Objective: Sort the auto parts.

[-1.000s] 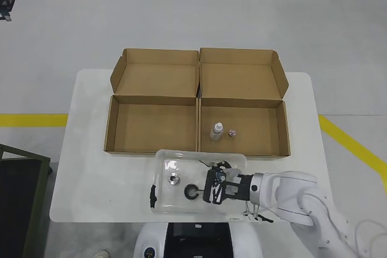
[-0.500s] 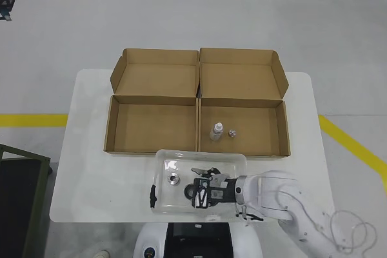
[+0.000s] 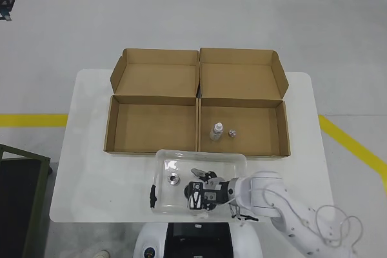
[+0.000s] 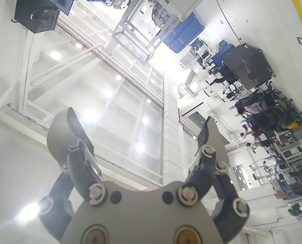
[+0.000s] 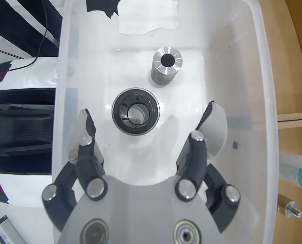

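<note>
— In the clear bin [image 5: 261,72], where's the bearing [image 5: 119,114]?
— Flat on its floor, beside an upright steel sleeve [image 5: 163,76], possibly a collet. The right gripper [image 5: 148,110] hangs just above, fingers spread, empty. The left gripper [image 4: 139,118] gapes too.

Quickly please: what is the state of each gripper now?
Left gripper: open, empty.
Right gripper: open, empty, by the black ring in the clear bin.
</note>
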Robot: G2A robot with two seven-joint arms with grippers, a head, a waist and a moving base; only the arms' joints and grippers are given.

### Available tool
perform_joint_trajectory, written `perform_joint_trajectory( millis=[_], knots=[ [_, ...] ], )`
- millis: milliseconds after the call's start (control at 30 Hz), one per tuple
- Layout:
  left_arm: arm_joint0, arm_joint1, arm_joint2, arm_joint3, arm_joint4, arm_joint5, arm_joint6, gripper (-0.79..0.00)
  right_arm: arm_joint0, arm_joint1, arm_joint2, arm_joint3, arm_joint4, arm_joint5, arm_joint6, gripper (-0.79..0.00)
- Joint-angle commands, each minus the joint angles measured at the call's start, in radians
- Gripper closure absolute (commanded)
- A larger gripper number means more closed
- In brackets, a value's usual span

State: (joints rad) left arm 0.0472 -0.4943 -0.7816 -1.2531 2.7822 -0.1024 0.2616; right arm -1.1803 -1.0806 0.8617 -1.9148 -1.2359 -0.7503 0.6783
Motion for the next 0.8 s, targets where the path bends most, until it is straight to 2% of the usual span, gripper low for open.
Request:
perform_joint_trajectory(
  millis=[0, 167, 567, 667, 733, 767],
  knots=[
    [0.0, 0.0, 0.0, 0.0, 0.0, 0.0, 0.0, -0.785, 0.008, -0.002, -0.007, 0.019, 0.003, 0.0, -0.009, -0.699],
    [0.0, 0.0, 0.0, 0.0, 0.0, 0.0, 0.0, -0.785, 0.032, -0.01, -0.034, 0.069, -0.001, -0.001, -0.024, -0.653],
    [0.0, 0.0, 0.0, 0.0, 0.0, 0.0, 0.0, -0.785, 0.064, -0.022, -0.07, 0.126, -0.018, 0.009, -0.044, -0.342],
    [0.0, 0.0, 0.0, 0.0, 0.0, 0.0, 0.0, -0.785, 0.062, -0.02, -0.059, 0.121, -0.014, 0.012, -0.049, -0.166],
    [0.0, 0.0, 0.0, 0.0, 0.0, 0.0, 0.0, -0.785, 0.059, -0.019, -0.052, 0.11, -0.007, 0.01, -0.056, 0.0],
    [0.0, 0.0, 0.0, 0.0, 0.0, 0.0, 0.0, -0.785, 0.057, -0.018, -0.048, 0.104, -0.002, 0.01, -0.061, 0.0]
  ],
)
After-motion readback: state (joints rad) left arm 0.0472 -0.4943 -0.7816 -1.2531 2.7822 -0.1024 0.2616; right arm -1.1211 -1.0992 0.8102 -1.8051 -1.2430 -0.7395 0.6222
